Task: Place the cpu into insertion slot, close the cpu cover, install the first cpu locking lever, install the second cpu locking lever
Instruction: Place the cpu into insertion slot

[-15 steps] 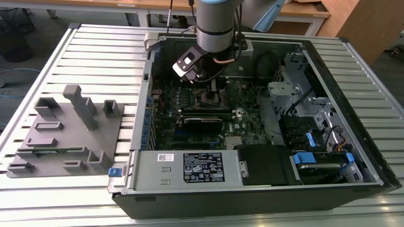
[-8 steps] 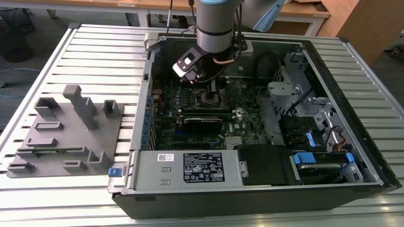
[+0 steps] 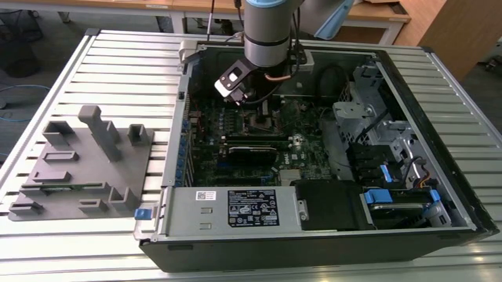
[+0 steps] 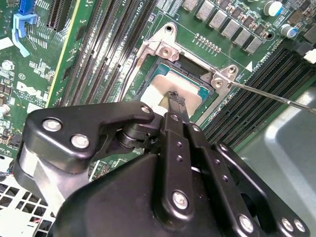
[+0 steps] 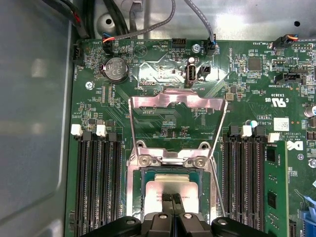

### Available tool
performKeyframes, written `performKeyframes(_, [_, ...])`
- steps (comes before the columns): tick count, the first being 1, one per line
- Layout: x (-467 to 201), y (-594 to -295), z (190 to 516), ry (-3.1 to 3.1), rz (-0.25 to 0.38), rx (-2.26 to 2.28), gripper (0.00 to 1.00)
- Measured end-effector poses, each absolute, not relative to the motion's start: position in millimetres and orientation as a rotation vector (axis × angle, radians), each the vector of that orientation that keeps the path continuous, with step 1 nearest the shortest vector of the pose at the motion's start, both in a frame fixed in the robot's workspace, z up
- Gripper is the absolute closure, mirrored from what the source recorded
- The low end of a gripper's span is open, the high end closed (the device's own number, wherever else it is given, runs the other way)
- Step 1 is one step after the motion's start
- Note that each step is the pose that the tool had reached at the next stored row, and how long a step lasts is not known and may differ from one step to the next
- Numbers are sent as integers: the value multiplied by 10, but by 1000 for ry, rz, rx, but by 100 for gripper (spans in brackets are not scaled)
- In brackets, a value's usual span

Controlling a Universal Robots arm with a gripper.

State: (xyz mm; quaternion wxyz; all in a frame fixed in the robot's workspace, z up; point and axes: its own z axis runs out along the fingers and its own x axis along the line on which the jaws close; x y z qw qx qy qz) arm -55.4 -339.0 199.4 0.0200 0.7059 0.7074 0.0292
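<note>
The cpu, a pale silvery square, lies flat inside the insertion slot on the green board; it shows again in the second wrist view as the cpu in the insertion slot. My gripper is shut, its narrow black tips together and resting on the chip's top, as the gripper also shows. The cpu cover, a silver frame, is flipped open away from the socket. One thin wire locking lever sticks out sideways, unlatched. In the exterior view the gripper hangs over the socket inside the case.
Long black memory slots flank the socket on both sides. The open computer case wall, a power supply and drive cages surround the board. A grey fixture tray lies at the exterior view's left.
</note>
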Motion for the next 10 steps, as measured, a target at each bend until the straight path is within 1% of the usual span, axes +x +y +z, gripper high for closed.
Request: performKeyframes(10, [-554,-3390,1977,2195,91,2190,89])
